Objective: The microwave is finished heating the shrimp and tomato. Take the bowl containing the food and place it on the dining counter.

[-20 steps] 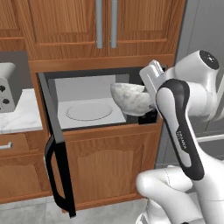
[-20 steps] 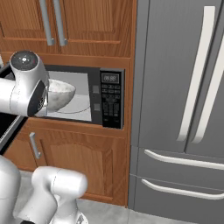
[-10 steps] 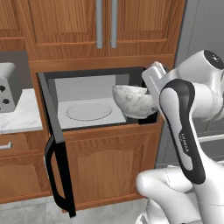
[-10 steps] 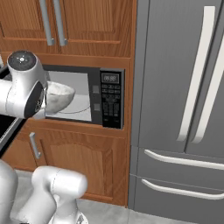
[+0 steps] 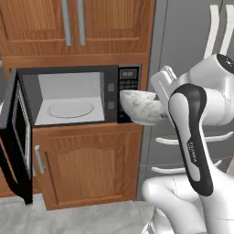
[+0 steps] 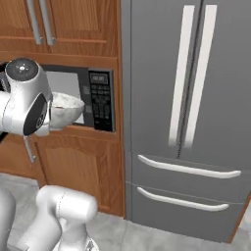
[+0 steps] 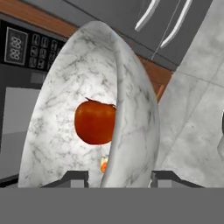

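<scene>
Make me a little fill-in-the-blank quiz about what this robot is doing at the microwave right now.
1. The gripper holds a marbled ____ by its rim.
2. The round red thing inside the bowl is a ____.
3. The microwave door stands ____.
4. The tall grey appliance right of the microwave is a ____.

Missing words: bowl; tomato; open; fridge

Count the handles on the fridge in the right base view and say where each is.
4. Two tall vertical handles flank the seam between the fridge doors; two horizontal drawer handles sit below, the upper above the lower. None looks hidden.
</scene>
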Available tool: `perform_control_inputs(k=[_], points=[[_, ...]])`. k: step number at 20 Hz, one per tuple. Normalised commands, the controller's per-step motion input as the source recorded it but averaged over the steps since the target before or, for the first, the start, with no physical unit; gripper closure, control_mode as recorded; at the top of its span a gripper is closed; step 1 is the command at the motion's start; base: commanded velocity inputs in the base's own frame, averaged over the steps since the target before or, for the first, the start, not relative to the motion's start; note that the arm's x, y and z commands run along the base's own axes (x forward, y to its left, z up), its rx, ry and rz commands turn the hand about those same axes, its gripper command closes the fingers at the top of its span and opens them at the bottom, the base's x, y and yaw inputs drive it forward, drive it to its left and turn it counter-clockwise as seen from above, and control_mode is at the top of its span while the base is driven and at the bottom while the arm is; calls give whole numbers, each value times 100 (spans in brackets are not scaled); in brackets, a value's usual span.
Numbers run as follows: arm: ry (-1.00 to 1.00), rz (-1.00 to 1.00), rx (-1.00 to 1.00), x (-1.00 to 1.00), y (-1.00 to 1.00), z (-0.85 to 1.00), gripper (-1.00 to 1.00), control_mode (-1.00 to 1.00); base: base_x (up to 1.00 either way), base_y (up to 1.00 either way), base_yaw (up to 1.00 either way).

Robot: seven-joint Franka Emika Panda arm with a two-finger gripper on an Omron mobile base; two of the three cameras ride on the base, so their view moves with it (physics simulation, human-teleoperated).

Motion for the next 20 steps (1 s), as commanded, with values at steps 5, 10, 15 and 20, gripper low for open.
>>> perform_control_inputs(k=[5,10,15,20], points=[[0,0,0,0,0,0,100,100,-34,-68,69],[0,0,0,0,0,0,100,100,-28,-47,93],[0,0,0,0,0,0,100,100,-21,-37,93],[0,0,0,0,0,0,100,100,-7,-21,98]])
